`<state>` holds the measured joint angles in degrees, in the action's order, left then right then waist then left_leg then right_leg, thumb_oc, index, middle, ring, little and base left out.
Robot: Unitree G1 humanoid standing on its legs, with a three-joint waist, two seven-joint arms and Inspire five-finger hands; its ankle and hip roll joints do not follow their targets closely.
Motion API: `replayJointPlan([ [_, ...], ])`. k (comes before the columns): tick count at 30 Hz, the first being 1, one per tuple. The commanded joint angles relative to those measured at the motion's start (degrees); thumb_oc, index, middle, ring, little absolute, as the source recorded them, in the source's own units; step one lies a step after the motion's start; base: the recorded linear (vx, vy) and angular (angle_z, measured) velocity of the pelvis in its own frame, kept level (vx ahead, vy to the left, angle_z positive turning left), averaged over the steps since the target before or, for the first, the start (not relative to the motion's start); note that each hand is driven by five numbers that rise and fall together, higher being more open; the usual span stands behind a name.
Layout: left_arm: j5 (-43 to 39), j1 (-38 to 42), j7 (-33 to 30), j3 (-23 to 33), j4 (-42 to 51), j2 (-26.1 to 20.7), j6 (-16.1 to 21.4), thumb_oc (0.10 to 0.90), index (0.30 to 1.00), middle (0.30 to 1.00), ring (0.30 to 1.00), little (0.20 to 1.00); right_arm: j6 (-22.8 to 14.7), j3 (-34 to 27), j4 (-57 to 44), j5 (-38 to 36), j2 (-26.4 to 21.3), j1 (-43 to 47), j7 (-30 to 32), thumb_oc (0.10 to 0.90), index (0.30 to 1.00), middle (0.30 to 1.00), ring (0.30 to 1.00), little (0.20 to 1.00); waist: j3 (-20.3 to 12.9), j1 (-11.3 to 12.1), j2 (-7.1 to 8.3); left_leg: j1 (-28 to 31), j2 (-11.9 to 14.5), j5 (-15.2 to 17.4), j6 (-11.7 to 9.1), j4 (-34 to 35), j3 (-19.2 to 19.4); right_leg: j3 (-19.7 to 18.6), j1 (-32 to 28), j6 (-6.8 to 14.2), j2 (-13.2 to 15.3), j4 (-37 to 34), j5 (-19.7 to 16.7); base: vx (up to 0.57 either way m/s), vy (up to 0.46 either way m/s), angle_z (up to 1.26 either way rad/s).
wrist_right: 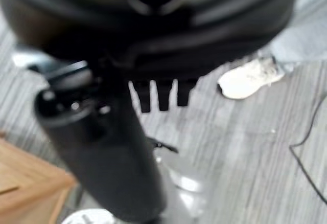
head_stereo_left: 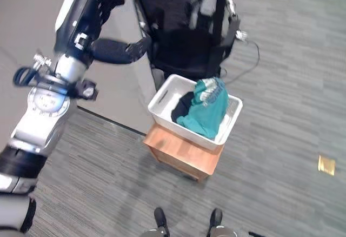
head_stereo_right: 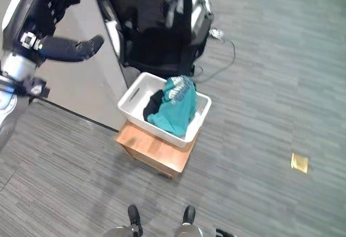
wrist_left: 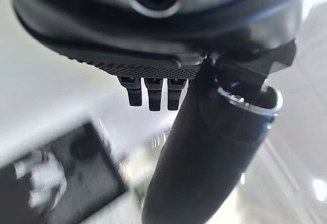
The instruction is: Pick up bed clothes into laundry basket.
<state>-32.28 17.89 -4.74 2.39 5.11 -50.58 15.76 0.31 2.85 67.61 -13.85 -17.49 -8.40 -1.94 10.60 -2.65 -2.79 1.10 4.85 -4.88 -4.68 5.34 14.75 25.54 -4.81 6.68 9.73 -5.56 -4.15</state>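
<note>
Teal bed clothes (head_stereo_left: 206, 113) lie in the white laundry basket (head_stereo_left: 160, 99) on a small wooden table (head_stereo_left: 181, 153).

Eye views: the left hand (head_stereo_left: 89, 15) is raised, fingers apart and empty; a dark garment under the teal one is half hidden. Right wrist view: the right hand (wrist_right: 110, 147) has straight fingers, and a person's shoe (wrist_right: 249, 77) is blurred.

A grey striped carpet floor (head_stereo_left: 281, 58) fills most of the frame. At centre, a small wooden stand (head_stereo_left: 184, 153) sits directly on it and carries a white laundry basket (head_stereo_left: 162, 99) holding teal and dark clothes (head_stereo_left: 208, 112). At lower right a small yellow piece (head_stereo_left: 326, 164) lies flat on the carpet, well apart from the stand.
</note>
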Motion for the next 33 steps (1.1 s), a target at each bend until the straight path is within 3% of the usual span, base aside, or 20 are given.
replayJointPlan([
  [1, -5.41, -3.26, 2.20, 12.08, -0.80, 5.88, 5.37, 0.800, 0.900, 0.900, 0.900, 0.900, 0.03, -1.63, 2.47, 0.37, 1.86, -2.66, -1.60, 0.800, 0.900, 0.900, 0.900, 0.900, -2.33, 3.13, 1.79, 1.70, -0.03, 2.14, -1.84, -0.34, -1.38, 2.71, -3.98, 1.13, -0.25, 1.78, 5.26, 0.01, -0.024, 0.29],
  [4, -16.14, -17.18, 8.96, 15.09, -3.99, 19.59, 1.51, 0.800, 0.900, 0.900, 0.900, 0.900, -0.21, -2.24, 1.98, 1.36, 1.93, -1.96, -2.24, 0.800, 0.900, 0.900, 0.900, 0.900, -3.43, 4.32, 2.49, 2.14, 0.01, 2.18, -1.52, -0.34, -2.02, 3.30, -4.83, 0.65, -0.50, 1.67, 5.72, 0.00, -0.013, 0.30],
  [5, -16.91, -21.75, 9.60, 13.49, -9.23, 23.02, -0.77, 0.800, 0.900, 0.900, 0.900, 0.900, -0.46, -2.20, 0.66, 1.55, 2.00, -1.23, -2.40, 0.800, 0.900, 0.900, 0.900, 0.900, -3.55, 4.82, 2.84, 2.24, -0.04, 2.05, -1.31, -0.34, -2.12, 3.47, -5.01, 0.46, -0.56, 1.74, 5.78, 0.01, -0.003, 0.30],
  [7, -17.00, -25.18, 12.20, 12.78, -8.75, 23.41, -2.16, 0.800, 0.900, 0.900, 0.900, 0.900, -0.65, -2.86, -0.10, 1.87, 1.77, -1.61, -2.44, 0.800, 0.900, 0.900, 0.900, 0.900, -3.85, 5.07, 2.86, 2.31, -0.06, 2.07, -1.22, -0.34, -2.24, 3.52, -5.11, 0.39, -0.64, 1.78, 5.82, 0.00, 0.010, 0.08],
  [8, -18.16, -29.41, 17.90, 8.10, -18.52, 24.85, -7.29, 0.800, 0.900, 0.900, 0.900, 0.900, -0.93, -2.83, -1.56, 3.29, 0.55, -1.18, -3.26, 0.800, 0.900, 0.900, 0.900, 0.900, -4.35, 5.45, 2.91, 2.49, -0.12, 2.00, -0.91, -0.34, -2.19, 3.56, -5.17, 0.26, -0.69, 1.98, 5.77, 0.00, 0.000, 0.00],
  [9, -17.22, -30.10, 19.07, 5.76, -23.85, 25.99, -9.03, 0.800, 0.900, 0.900, 0.900, 0.900, -0.89, -2.46, -2.53, 4.02, 0.29, -0.87, -3.31, 0.800, 0.900, 0.900, 0.900, 0.900, -4.37, 5.52, 2.95, 2.58, -0.11, 1.94, -0.84, -0.34, -2.17, 3.51, -5.20, 0.25, -0.76, 1.99, 5.75, 0.04, 0.006, 0.01],
  [10, -14.88, -30.71, 19.46, 3.92, -29.79, 26.90, -10.73, 0.800, 0.900, 0.900, 0.900, 0.900, -1.00, -1.87, -4.31, 4.76, 0.07, -0.59, -3.22, 0.800, 0.900, 0.900, 0.900, 0.900, -4.59, 5.50, 3.14, 3.13, 0.00, 2.90, -1.21, -0.36, -2.76, 2.64, -5.67, 0.54, -1.01, 1.91, 6.65, 0.00, 0.000, 0.00],
  [11, -14.86, -30.44, 19.61, 3.80, -30.08, 26.94, -10.58, 0.800, 0.900, 0.900, 0.900, 0.900, -0.94, -2.00, -4.45, 4.77, 0.03, -0.62, -3.21, 0.800, 0.900, 0.900, 0.900, 0.900, -4.47, 5.54, 3.00, 2.53, -0.09, 1.87, -0.71, -0.34, -2.22, 3.43, -5.06, 0.21, -0.80, 2.08, 5.78, -0.03, 0.006, -0.09],
  [12, -8.89, -29.40, 18.77, 0.34, -43.92, 30.18, -11.89, 0.800, 0.900, 0.900, 0.900, 0.900, -0.88, -0.82, -4.82, 5.99, -0.26, 0.34, -2.99, 0.800, 0.900, 0.900, 0.900, 0.900, -4.47, 5.29, 3.00, 2.51, -0.04, 1.66, -0.51, -0.34, -2.41, 3.03, -4.89, -0.08, -1.03, 2.36, 6.04, -0.10, 0.027, -0.03],
  [15, 0.19, -26.62, 16.42, -2.69, -57.96, 34.09, -12.29, 0.800, 0.900, 0.900, 0.900, 0.900, -1.13, 1.20, -6.27, 6.76, -0.64, 1.83, -1.71, 0.800, 0.900, 0.900, 0.900, 0.900, -4.82, 4.34, 3.13, 2.59, -0.01, 1.64, -0.22, -0.34, -2.28, 2.32, -4.54, -0.32, -1.26, 2.75, 6.34, -0.01, 0.003, -0.01],
  [16, 0.19, -26.62, 16.42, -2.69, -57.97, 34.09, -12.29, 0.800, 0.900, 0.900, 0.900, 0.900, -1.13, 1.20, -6.27, 6.76, -0.64, 1.83, -1.71, 0.800, 0.900, 0.900, 0.900, 0.900, -4.82, 4.34, 3.13, 2.59, -0.01, 1.64, -0.22, -0.34, -2.28, 2.32, -4.54, -0.32, -1.26, 2.75, 6.34, 0.00, -0.001, 0.05],
  [17, 5.68, -23.93, 12.32, -2.19, -66.74, 35.99, -12.04, 0.800, 0.900, 0.900, 0.900, 0.900, -1.31, 2.38, -5.89, 6.63, -0.25, 2.39, -0.65, 0.800, 0.900, 0.900, 0.900, 0.900, -5.01, 3.77, 3.33, 2.75, 0.05, 1.68, -0.17, -0.34, -2.08, 1.75, -4.42, -0.47, -1.52, 2.82, 6.48, 0.00, 0.000, 0.00],
  [20, 16.22, -21.68, 5.61, -1.09, -77.41, 37.93, -12.99, 0.800, 0.900, 0.900, 0.900, 0.900, -1.37, 3.59, -3.70, 5.58, 1.02, 2.67, 1.47, 0.800, 0.900, 0.900, 0.900, 0.900, -5.50, 2.85, 3.78, 3.19, 0.22, 1.85, -0.21, -0.34, -1.34, 0.44, -4.29, -0.79, -1.90, 2.59, 6.63, 0.01, -0.016, -0.07],
  [24, 16.57, -21.44, 3.58, -0.01, -79.30, 39.49, -13.24, 0.800, 0.900, 0.900, 0.900, 0.900, -1.27, 3.93, -0.78, 3.73, 2.36, 2.14, 2.01, 0.800, 0.900, 0.900, 0.900, 0.900, -5.81, 2.46, 4.11, 3.82, 0.30, 2.21, -0.11, -0.34, -0.51, -0.64, -4.20, -0.70, -2.12, 2.27, 6.38, 0.03, -0.024, -0.30],
  [33, 25.86, -18.35, 3.78, -11.77, -74.21, 40.60, -11.91, 0.800, 0.900, 0.900, 0.900, 0.900, -0.33, 6.61, 7.53, 5.43, 4.23, 1.59, 1.72, 0.800, 0.900, 0.900, 0.900, 0.900, -5.34, 0.41, 4.07, 5.10, 0.37, 3.44, 0.26, -0.34, 2.78, -3.60, -2.86, 0.18, -1.97, 1.61, 4.80, 0.01, 0.003, -0.22],
])
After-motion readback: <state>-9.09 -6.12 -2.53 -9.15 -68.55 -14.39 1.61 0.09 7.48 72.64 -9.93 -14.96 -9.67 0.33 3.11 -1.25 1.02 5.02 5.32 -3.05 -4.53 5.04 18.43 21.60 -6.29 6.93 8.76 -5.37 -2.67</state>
